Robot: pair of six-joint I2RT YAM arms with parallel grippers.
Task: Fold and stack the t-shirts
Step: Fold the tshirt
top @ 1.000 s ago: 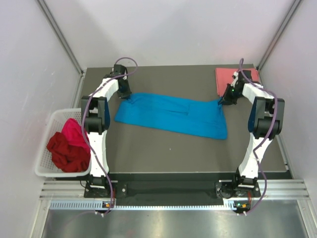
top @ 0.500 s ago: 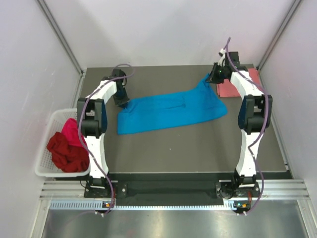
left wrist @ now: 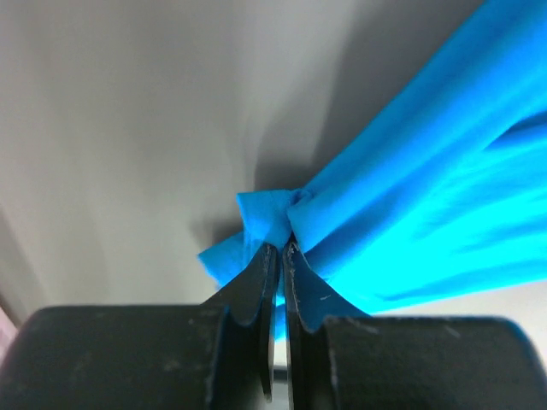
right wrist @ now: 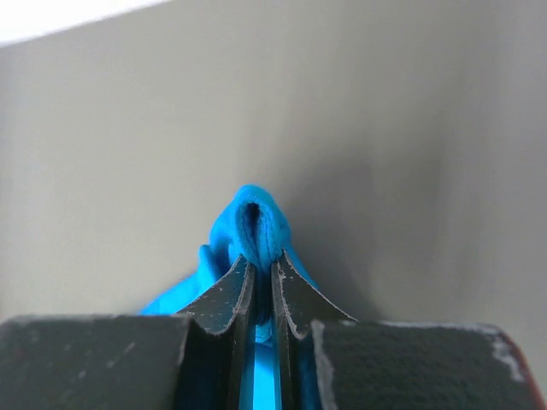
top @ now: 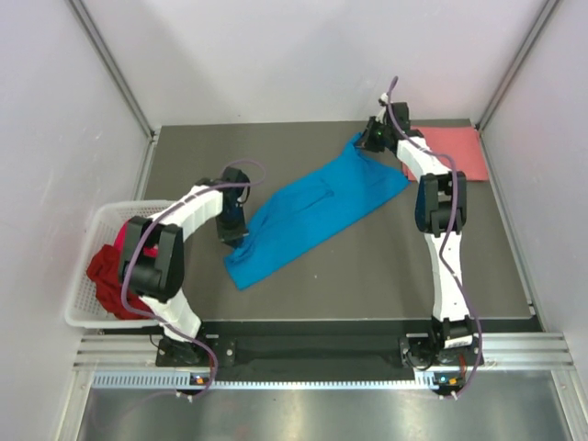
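Left arm (top: 188, 204) folded low, left gripper (top: 231, 236) at centre-left, jaws pinched tight on blue t-shirt (top: 312, 207). Right arm (top: 446, 276) stretched to upper right, right gripper (top: 370, 138) raised, clamping the same shirt.

A dark grey table (top: 367, 266) stands between plain white walls (top: 294, 55), evenly lit.

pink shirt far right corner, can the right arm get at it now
Likely yes for reach: the pink shirt lies uncovered close to the right gripper. But that gripper is shut on a corner of the blue shirt, so it would have to let go first.
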